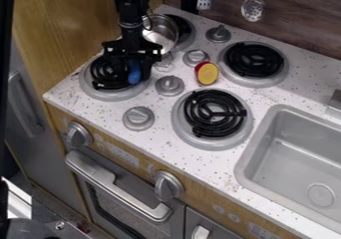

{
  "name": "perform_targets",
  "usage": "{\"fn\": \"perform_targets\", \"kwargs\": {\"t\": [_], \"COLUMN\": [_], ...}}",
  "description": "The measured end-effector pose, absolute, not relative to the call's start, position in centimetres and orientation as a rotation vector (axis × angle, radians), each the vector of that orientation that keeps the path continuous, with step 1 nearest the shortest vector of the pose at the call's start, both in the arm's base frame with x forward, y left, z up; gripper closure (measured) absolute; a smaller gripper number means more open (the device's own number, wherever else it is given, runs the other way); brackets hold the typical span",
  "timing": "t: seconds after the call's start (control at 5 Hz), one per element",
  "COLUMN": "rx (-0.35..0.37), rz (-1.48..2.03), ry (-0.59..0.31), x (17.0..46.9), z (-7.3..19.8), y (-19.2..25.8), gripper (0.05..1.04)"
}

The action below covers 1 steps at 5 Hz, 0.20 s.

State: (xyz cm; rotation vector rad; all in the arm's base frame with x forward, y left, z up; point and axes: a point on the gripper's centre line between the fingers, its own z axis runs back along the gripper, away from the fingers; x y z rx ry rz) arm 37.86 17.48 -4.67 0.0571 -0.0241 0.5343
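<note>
My black end effector [131, 64] hung over the front-left burner [110, 76], a black coil set in a round grey pan. A small, rounded blue object [134, 72] showed at my end effector, over the right part of that coil. I could not tell from this angle whether I was clamped on it or stood apart from it.

Behind me, a shiny round metal pot [160, 33] was at the back-left burner [184, 28], partly hidden by my arm. To the right of my end effector, a red object with a yellow oval face [207, 73] lay on the white speckled surface [156, 126], near the black coil burner at the back right [254, 60]. Another black coil burner [214, 113] sat nearer the front, beside the grey rectangular sink [289, 153].

Four round grey knobs [170, 85] ran in a slanting row between the burners. A metal slotted utensil [252, 9] hung against the brown wood-look wall [293, 16], and two larger silver knobs [168, 185] stuck out from the wooden front below.
</note>
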Motion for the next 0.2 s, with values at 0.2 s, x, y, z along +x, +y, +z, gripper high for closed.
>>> {"fn": "perform_targets", "kwargs": {"t": [0.2], "rx": [0.069], "rz": [0.53], "ry": [-0.018], "x": [37.84], "z": [-4.63], "y": [17.55], "gripper": [0.666]}}
